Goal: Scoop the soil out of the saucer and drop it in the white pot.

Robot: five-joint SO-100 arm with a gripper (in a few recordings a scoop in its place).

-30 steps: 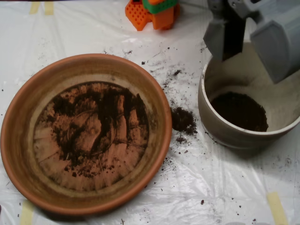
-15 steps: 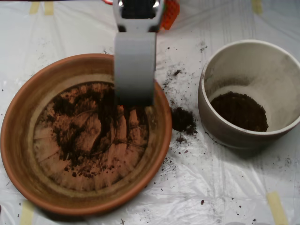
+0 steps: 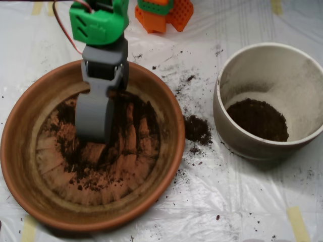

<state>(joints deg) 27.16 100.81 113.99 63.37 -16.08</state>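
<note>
The gripper (image 3: pixel 94 132) has swung from the white pot (image 3: pixel 237 136) back across and dropped into the saucer (image 3: pixel 171 146), its shells wide open, tip down among the soil (image 3: pixel 118 113): likely a fresh scoop beginning. The pot lies well to its right, already holding soil. Between them a spilled clump (image 3: pixel 197 128) sits on the table (image 3: pixel 227 201); orange blocks (image 3: pixel 166 14) stand beyond.
</note>
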